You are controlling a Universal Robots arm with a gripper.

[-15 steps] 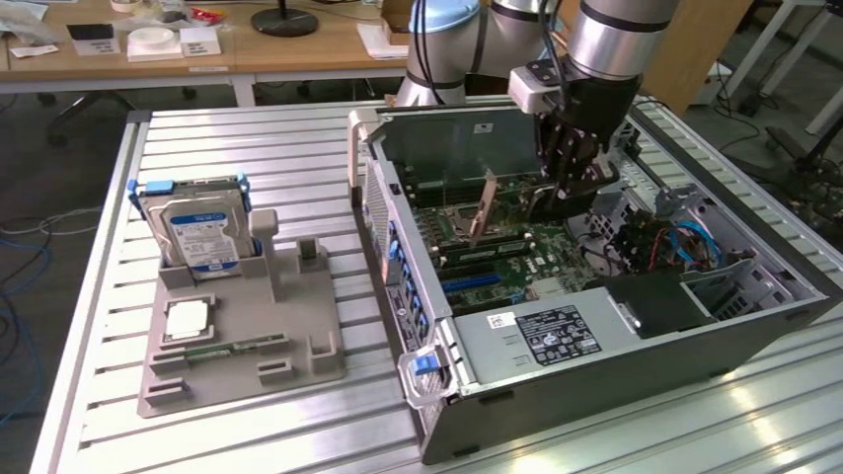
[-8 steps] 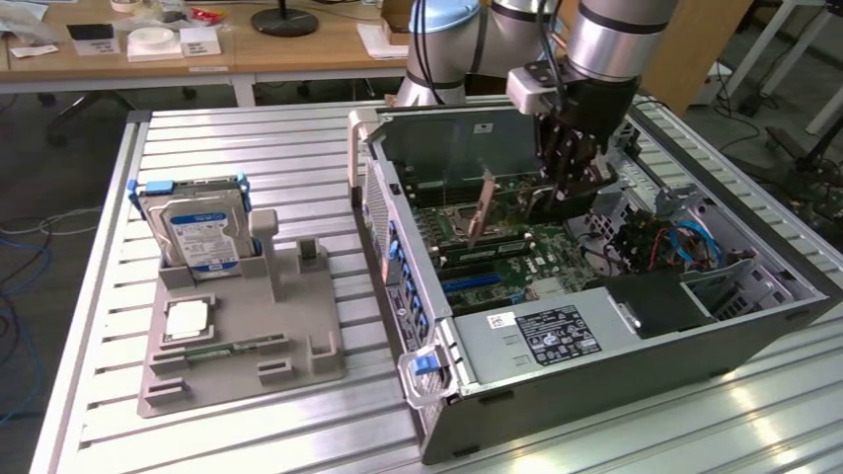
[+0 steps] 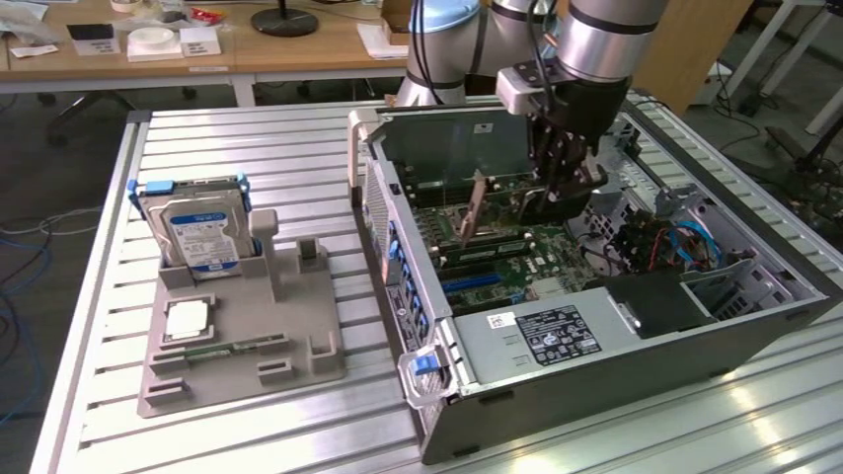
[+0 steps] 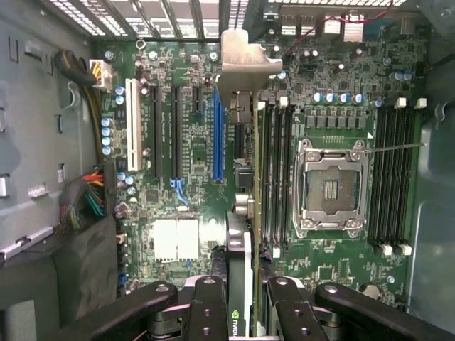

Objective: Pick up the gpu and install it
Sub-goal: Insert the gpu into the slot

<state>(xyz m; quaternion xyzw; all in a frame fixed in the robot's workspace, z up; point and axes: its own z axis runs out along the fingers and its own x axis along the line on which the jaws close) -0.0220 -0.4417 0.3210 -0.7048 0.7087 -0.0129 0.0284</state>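
Note:
My gripper (image 3: 564,193) reaches down into the open computer case (image 3: 633,346) and is shut on the gpu (image 4: 244,234). In the wrist view the card stands edge-on between the two black fingers (image 4: 206,305), its silver end bracket (image 4: 245,64) pointing at the vented rear wall. The card hangs over the motherboard (image 4: 185,177), close beside the blue expansion slot (image 4: 217,135) and the memory slots (image 4: 274,177); I cannot tell whether it touches the board. From the exterior view the gpu (image 3: 471,212) shows as a thin tilted strip to the exterior view's left of the gripper.
A grey holder (image 3: 244,346) on the slatted table carries a hard drive (image 3: 197,232), a processor (image 3: 185,318) and a memory stick (image 3: 217,348). Inside the case are the empty processor socket (image 4: 330,188), cable bundles (image 4: 89,192) and a grey power supply (image 3: 554,331).

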